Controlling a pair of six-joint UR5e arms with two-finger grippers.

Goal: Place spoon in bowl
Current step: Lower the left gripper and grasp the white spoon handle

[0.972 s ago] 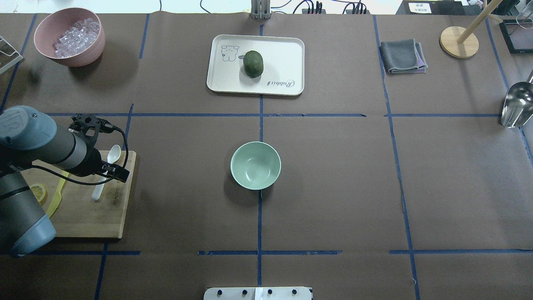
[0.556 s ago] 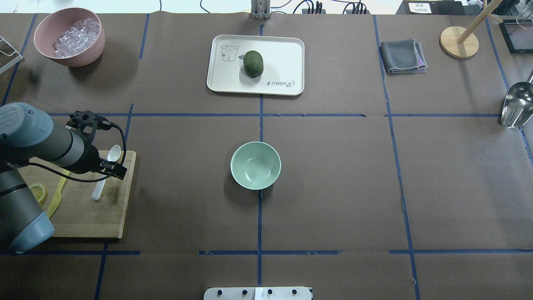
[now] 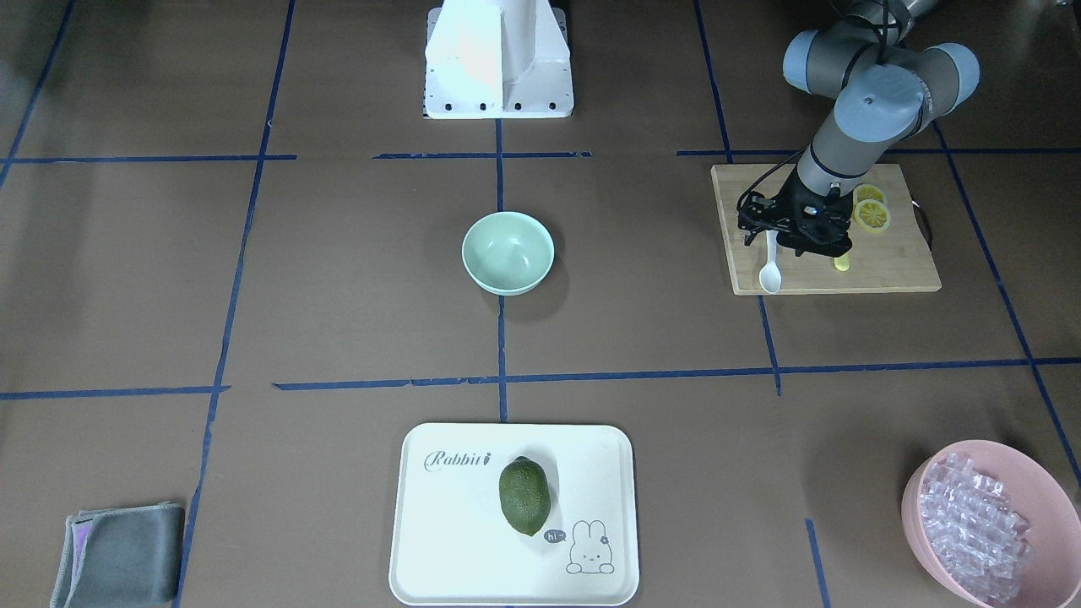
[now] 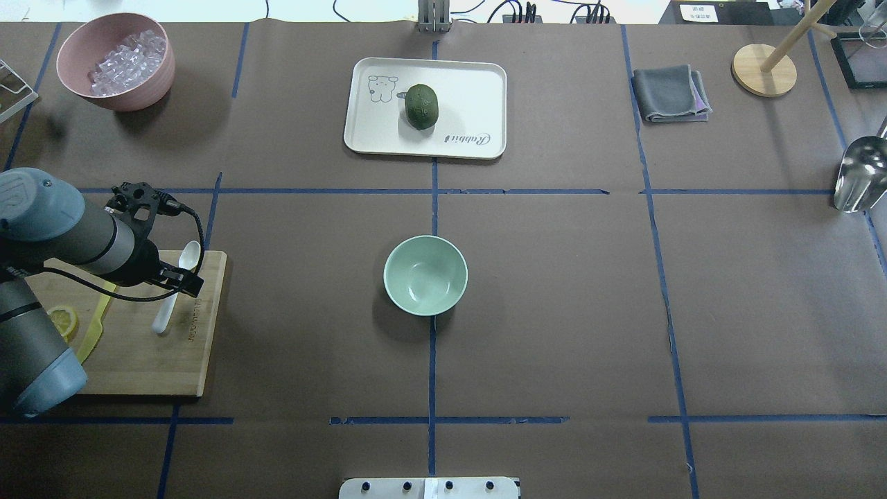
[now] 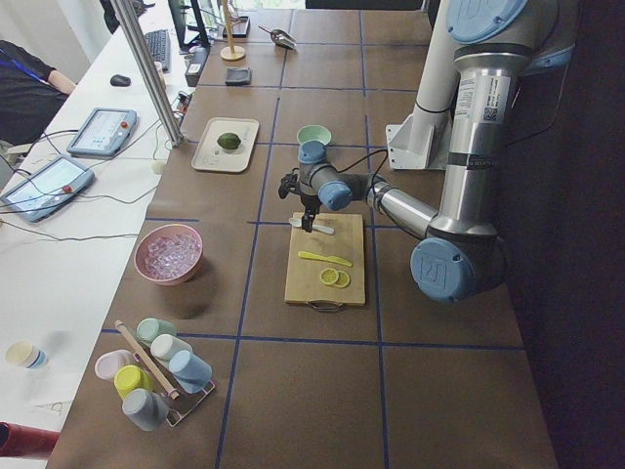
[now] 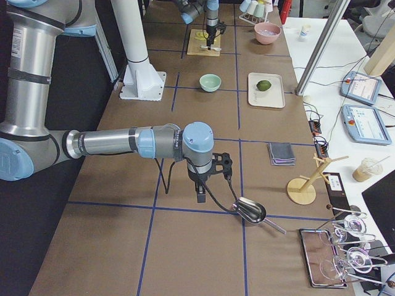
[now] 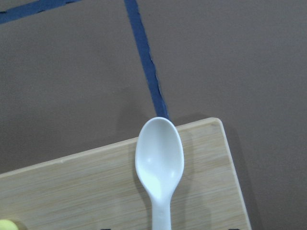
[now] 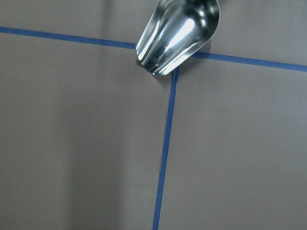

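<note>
- Near left corner of the table: cutting board, carrying lemon slices, a yellow knife and your spoon. The spoon lies flat along the board's right edge, with its scoop tip at the board's far edge.
- Over the spoon's handle: left gripper, low, jaws wide with a tip on either side, holding nothing.
- Centre: bowl, upright and empty, well apart from the board.
- Right edge: metal scoop, with the right gripper near it. You cannot tell whether its fingers are parted or closed.
- Far edge: tray with a green fruit at the middle, and a pink bowl of clear pieces at the far left corner.
- Hazards, as judged:
  - The flat handle gives you little to pinch, so closing too high may skid the spoon off the board's corner.
  - A wide finger may catch the knife.
  - A grip at the handle end may let the scoop swing and clip the bowl's rim.
</note>
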